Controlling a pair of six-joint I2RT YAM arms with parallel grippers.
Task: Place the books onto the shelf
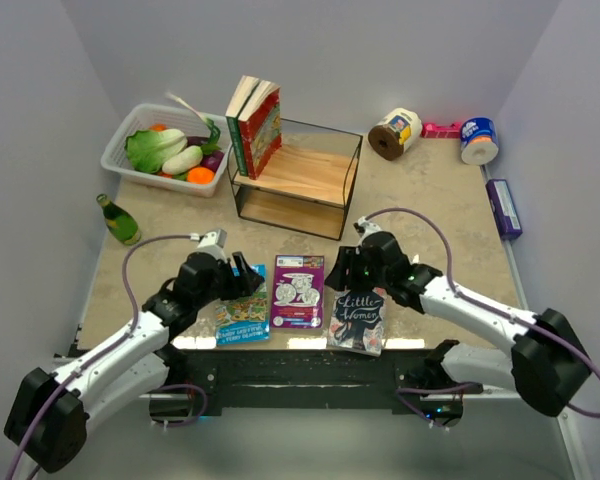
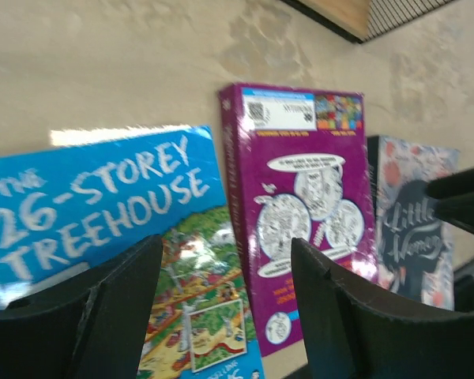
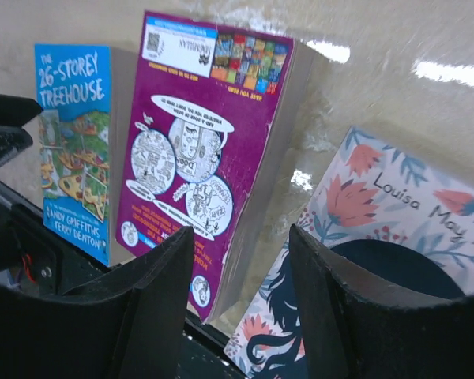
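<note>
Fingers of the left end effector [image 2: 225, 264] stand apart and released, gripping nothing, over the Treehouse book [image 2: 103, 205] where it meets the purple book [image 2: 300, 197]. The right end effector [image 3: 241, 253] is also released, above the gap between the purple book and Little Women [image 3: 395, 229]. All three lie flat in a row along the counter's [image 1: 420, 190] near edge. The green book [image 1: 242, 125] and red book [image 1: 265, 128] stand at the left end of the shelf [image 1: 310, 170], toward the far edge.

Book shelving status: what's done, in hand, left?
Done: green book and red book stand on the shelf. In hand: nothing; left gripper and right gripper hover open. Left: Treehouse book, purple book, Little Women lie flat on the table.
</note>
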